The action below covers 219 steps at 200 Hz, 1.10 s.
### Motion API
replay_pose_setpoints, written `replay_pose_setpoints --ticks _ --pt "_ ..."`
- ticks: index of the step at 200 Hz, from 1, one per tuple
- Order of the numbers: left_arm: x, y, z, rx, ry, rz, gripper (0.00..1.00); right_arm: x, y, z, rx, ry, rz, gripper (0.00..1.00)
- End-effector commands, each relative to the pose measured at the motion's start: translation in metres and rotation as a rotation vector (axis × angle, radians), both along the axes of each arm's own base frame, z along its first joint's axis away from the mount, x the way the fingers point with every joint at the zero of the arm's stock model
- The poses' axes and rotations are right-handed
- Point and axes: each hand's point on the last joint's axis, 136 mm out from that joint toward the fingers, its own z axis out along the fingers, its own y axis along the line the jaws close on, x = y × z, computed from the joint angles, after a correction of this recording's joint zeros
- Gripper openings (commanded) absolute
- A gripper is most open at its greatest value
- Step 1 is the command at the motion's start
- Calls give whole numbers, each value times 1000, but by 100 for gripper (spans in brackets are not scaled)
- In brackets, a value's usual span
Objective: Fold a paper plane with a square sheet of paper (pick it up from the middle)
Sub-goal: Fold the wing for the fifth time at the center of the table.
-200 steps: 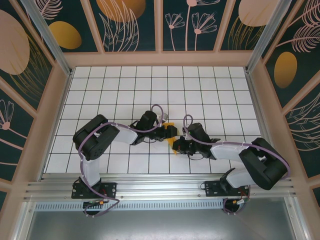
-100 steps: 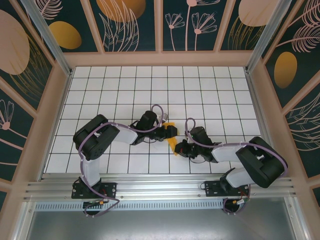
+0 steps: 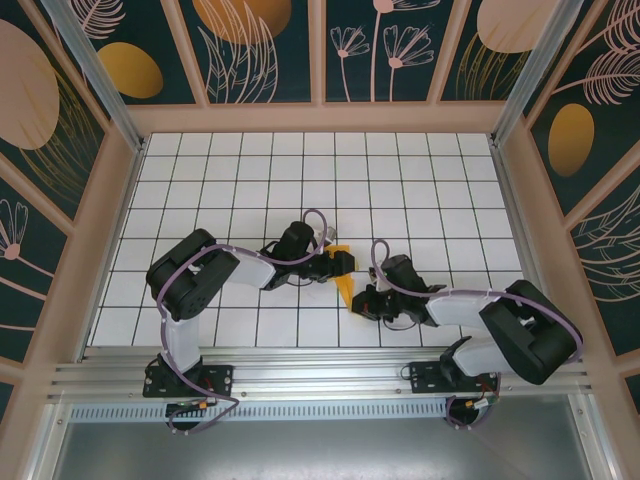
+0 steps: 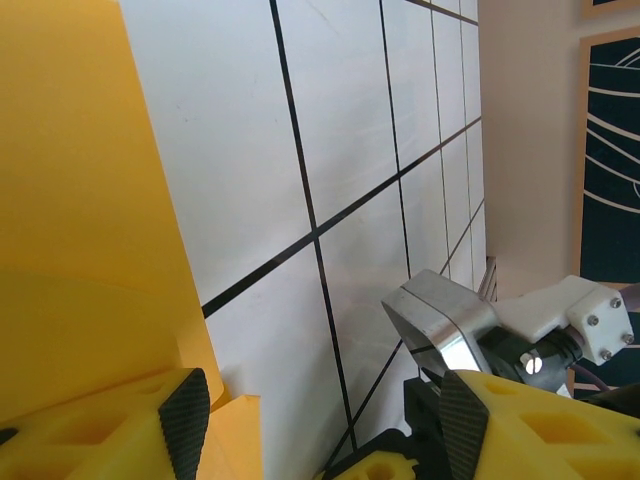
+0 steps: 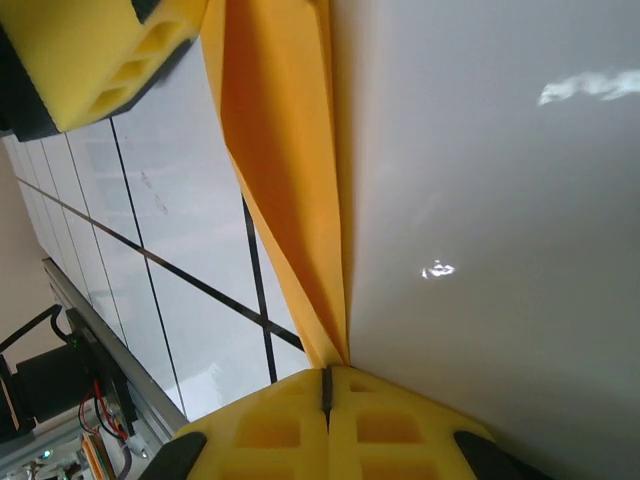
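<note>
Paper plane [image 3: 346, 285] sits near the front middle of the grid table [image 3: 400, 180]. Your right gripper [image 5: 327, 382], at its 5 o'clock, is pinched tight on its pointed tip. Your left gripper [image 4: 322, 420], at its 11 o'clock, stands wide, one finger just beside it.

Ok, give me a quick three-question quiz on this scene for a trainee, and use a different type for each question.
1. True or false: the right gripper is shut on the folded orange-yellow paper.
2. The left gripper has its jaws: A) open, B) shut with nothing between them, C) shut on the right gripper.
3. Fill in the blank: the white table is marked with black ____ lines.
Key: 1 true; 2 A; 3 grid.
</note>
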Motion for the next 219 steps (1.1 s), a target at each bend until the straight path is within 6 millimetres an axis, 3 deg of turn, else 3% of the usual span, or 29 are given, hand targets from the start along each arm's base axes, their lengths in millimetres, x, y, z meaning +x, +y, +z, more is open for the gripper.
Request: replay_pose_setpoints --ticks 1,18,59,94,120,149,193,219 --pt "-3 15 -48 145 47 37 65 -20 -27 -33 -176 103 2 5" --pt "-4 15 -48 146 49 37 65 -16 -23 -27 -167 93 7 4" --pt "-4 15 -49 148 48 35 65 16 5 32 22 -72 -28 5" --pt "-4 15 -50 149 52 32 65 47 25 57 143 -126 -117 6" --pt "-4 15 -48 151 52 31 65 62 25 58 131 -143 -176 6" --pt "-3 14 -47 148 51 33 65 65 16 43 99 -114 -227 9" --pt "-3 15 -46 150 52 35 65 65 25 34 135 -75 -210 8" --pt "-3 15 -48 152 54 36 65 55 11 8 19 -18 -214 8"
